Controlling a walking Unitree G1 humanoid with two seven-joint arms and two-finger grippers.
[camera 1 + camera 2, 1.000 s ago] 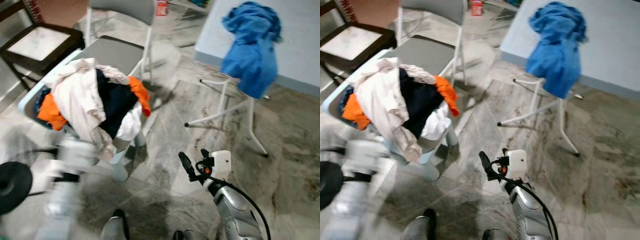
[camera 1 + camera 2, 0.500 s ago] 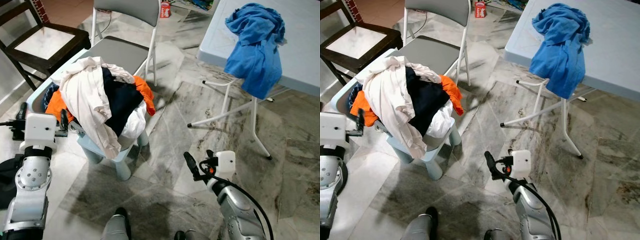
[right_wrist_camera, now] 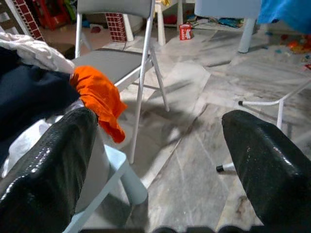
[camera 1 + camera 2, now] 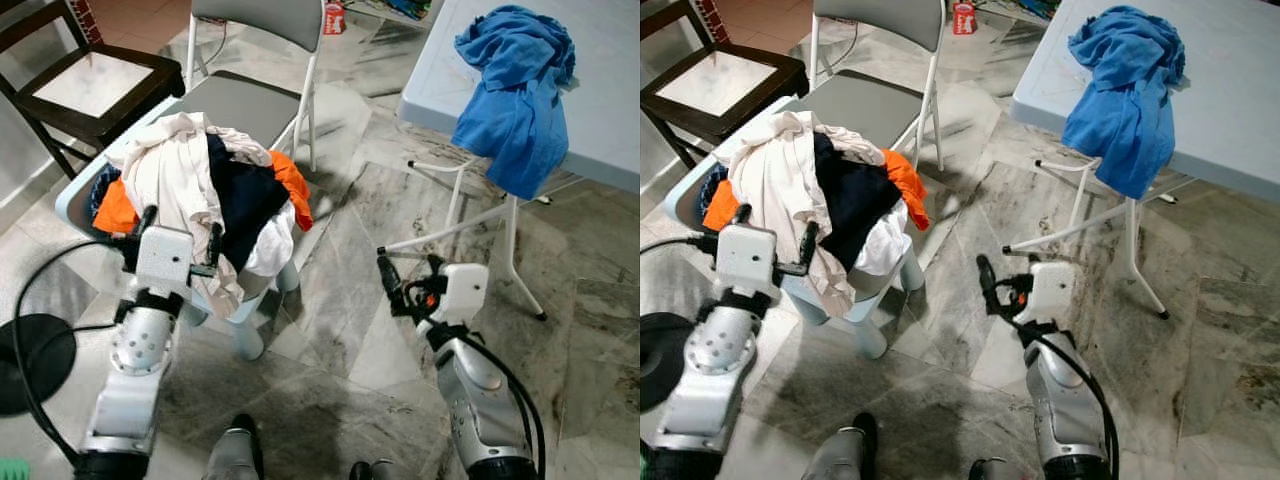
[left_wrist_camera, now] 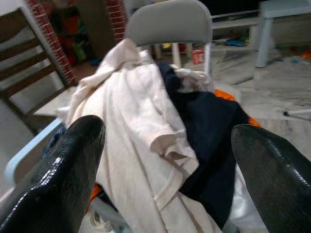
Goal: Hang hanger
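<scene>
- My left gripper [image 4: 180, 228] is raised just in front of the clothes pile [image 4: 205, 195], its fingers [image 5: 63, 165] spread wide with nothing between them.
- My right gripper [image 4: 410, 275] hovers over the bare marble floor [image 4: 340, 330] to the right of the pile, fingers [image 3: 267, 170] parted and empty as well.
- The pile sits on a small pale blue plastic chair [image 4: 245, 335]: a cream shirt [image 5: 141, 141] on top, a dark navy garment [image 5: 209, 126] beside it, and orange cloth [image 4: 290, 185] at both edges.
- I cannot make out a hanger anywhere.
- Behind the pile stands a grey folding chair [image 4: 245, 95], with a dark wooden chair [image 4: 85, 85] to its left.
- Farther right, a blue cloth [image 4: 515, 95] drapes over the edge of a pale folding table [image 4: 610, 120].
</scene>
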